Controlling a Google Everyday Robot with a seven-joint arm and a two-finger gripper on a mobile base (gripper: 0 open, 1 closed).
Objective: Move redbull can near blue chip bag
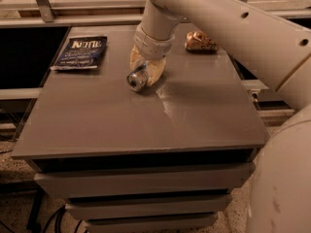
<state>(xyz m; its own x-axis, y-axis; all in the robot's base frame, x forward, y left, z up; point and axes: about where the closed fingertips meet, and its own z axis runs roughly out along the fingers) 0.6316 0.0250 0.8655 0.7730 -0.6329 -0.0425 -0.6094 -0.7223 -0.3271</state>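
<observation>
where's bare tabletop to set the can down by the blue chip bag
There is a bare strip between the blue chip bag and the gripper, which holds the redbull can mid-table. The front half of the table is bare too. It is crowded at the back right, with the snack packet and the arm.

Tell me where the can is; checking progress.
Camera view: the redbull can is in the gripper, right of the blue chip bag, left of the snack packet.

Slim silver and blue metal redbull can (137,79), round top facing the viewer, tilted in the gripper's (143,74) clasp at the grey table's (146,125) far middle. Flat navy blue chip bag (80,52) lies on the table's far-left corner.
</observation>
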